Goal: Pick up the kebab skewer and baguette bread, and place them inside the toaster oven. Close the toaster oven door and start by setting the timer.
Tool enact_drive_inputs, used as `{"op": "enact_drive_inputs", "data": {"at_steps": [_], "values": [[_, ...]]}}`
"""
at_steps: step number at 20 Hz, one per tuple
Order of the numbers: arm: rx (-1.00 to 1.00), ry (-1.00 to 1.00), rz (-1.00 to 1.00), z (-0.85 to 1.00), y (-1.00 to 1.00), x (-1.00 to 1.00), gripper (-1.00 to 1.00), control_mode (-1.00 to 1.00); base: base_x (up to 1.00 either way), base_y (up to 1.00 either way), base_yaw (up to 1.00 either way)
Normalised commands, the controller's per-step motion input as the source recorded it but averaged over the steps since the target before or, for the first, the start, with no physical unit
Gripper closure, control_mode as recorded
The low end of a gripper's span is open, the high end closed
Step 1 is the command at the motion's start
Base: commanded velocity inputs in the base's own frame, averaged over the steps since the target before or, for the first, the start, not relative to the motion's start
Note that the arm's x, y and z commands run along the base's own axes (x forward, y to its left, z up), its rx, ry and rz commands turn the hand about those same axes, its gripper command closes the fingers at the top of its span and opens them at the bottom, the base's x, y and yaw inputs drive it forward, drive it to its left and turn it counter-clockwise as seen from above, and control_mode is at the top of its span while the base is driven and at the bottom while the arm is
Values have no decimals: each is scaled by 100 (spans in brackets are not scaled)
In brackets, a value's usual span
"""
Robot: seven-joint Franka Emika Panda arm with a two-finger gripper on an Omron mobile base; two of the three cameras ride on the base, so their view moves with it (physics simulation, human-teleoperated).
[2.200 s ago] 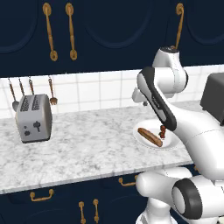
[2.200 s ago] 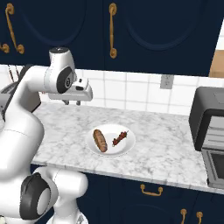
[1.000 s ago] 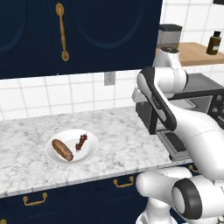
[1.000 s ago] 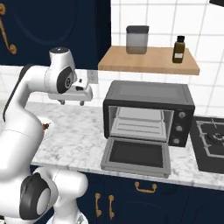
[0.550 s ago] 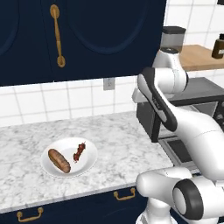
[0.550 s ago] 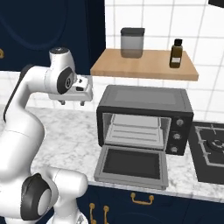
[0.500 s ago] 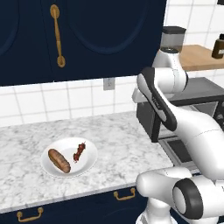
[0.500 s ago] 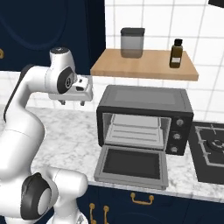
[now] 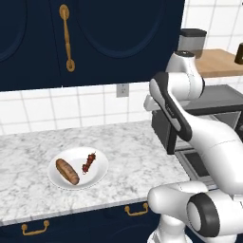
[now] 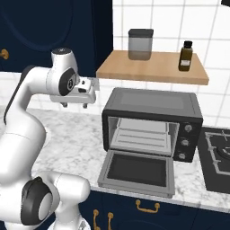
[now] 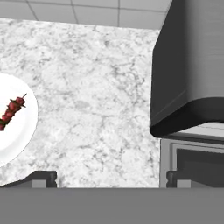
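Marble counter, dark grey toaster oven, glass door folded down

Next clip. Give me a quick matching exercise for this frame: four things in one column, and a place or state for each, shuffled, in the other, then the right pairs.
Things:
1. baguette bread
2. toaster oven door
3. hand
4. dark bottle

Places or states:
A. folded down flat, open
B. on the wooden shelf
C. on the white plate beside the kebab skewer
D. open and empty, above the counter

Pairs: 1-C, 2-A, 3-D, 4-B
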Motion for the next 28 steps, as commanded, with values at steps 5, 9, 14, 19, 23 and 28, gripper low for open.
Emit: {"op": "enact_drive_inputs", "data": {"at_steps": [5,9,14,19,23,28], "values": [[0,-1,0,0,0,-1,-100,-100,0,0,0],[0,-13,2,0,-74,-43,-100,-100,0,0,0],[2,-9,0,0,-95,-59,-100,-100,0,0,0],[5,-10,0,-11,-94,-18,-100,-100,0,0,0],[9,-21,0,-31,-98,-7,-100,-100,0,0,0],[3,-33,0,-41,-73,-1,-100,-100,0,0,0]]}}
